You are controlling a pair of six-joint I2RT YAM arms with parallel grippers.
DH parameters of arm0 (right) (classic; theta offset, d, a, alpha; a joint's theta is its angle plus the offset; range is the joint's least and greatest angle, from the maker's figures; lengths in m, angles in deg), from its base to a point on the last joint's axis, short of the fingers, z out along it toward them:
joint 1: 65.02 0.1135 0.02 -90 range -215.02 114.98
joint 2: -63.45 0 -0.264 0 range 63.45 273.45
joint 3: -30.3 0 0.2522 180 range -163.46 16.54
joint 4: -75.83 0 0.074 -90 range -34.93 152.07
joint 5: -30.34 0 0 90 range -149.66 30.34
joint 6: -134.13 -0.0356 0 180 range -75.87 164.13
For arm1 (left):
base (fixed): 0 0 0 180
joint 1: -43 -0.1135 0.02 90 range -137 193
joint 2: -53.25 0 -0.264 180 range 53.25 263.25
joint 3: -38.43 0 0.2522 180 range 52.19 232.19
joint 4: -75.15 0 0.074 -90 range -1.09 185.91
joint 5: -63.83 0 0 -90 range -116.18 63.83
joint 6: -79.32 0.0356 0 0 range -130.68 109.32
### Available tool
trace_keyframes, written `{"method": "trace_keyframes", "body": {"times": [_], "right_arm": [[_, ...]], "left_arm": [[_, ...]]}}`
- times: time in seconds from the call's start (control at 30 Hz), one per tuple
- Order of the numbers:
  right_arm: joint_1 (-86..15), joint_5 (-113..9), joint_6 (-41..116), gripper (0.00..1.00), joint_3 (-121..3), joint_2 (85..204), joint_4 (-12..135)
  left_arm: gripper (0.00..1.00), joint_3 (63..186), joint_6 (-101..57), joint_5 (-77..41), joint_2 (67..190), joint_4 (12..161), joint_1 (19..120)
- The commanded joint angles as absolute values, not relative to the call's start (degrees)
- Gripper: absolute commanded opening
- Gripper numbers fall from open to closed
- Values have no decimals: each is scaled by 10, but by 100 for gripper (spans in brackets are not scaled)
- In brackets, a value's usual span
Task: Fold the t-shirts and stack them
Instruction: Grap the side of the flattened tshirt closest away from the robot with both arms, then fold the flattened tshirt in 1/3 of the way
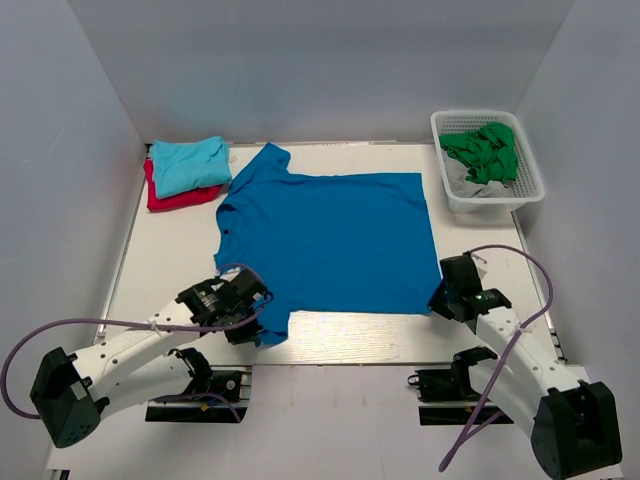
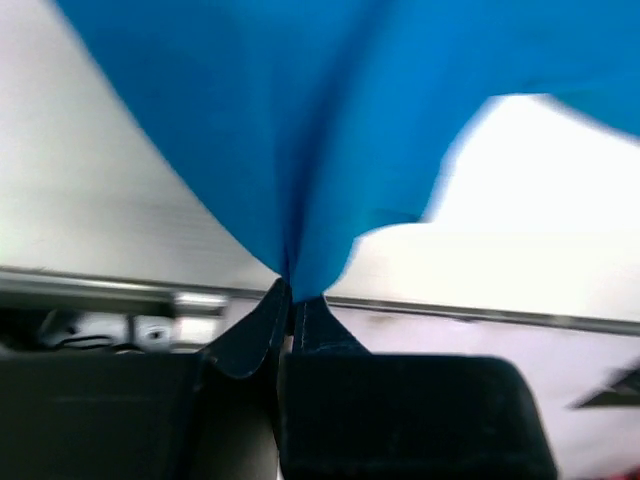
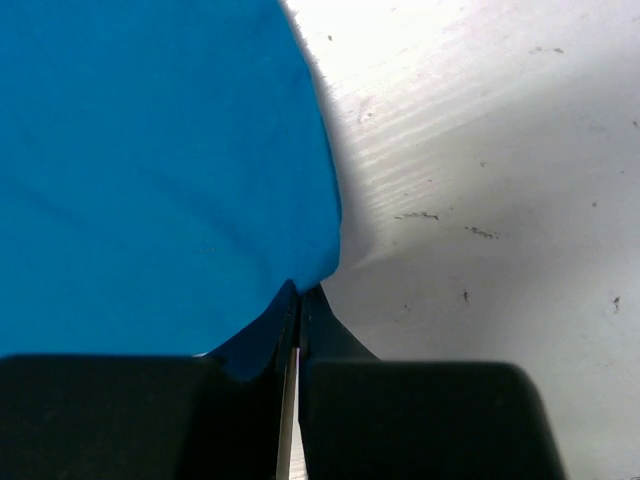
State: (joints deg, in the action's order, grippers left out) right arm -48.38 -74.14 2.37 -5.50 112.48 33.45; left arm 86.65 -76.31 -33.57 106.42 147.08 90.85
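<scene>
The royal-blue t-shirt [image 1: 330, 240] lies spread flat on the table, collar to the left. My left gripper [image 1: 258, 312] is shut on its near sleeve, and the cloth [image 2: 300, 150] rises from between the fingertips in the left wrist view. My right gripper [image 1: 440, 300] is shut on the shirt's near right hem corner [image 3: 315, 270]. The turquoise t-shirt [image 1: 190, 162] lies folded on top of the folded red t-shirt [image 1: 172, 198] at the back left.
A white basket [image 1: 520, 195] at the back right holds green [image 1: 485, 150] and grey clothes. The table's near edge [image 1: 350, 362] runs just in front of both grippers. White walls enclose the table on three sides.
</scene>
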Motion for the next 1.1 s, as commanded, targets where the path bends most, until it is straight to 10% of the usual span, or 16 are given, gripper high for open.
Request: {"method": "trace_keyframes", "body": {"times": [0.0,1.07], "right_arm": [[-481,-726,43,0,-91,1141,342],[-490,-780,123,0,-408,1438,344]], "left_arm": [[0,920,-742,-345,1065,1425,897],[0,1245,-599,-532,1367,1345,716]]}}
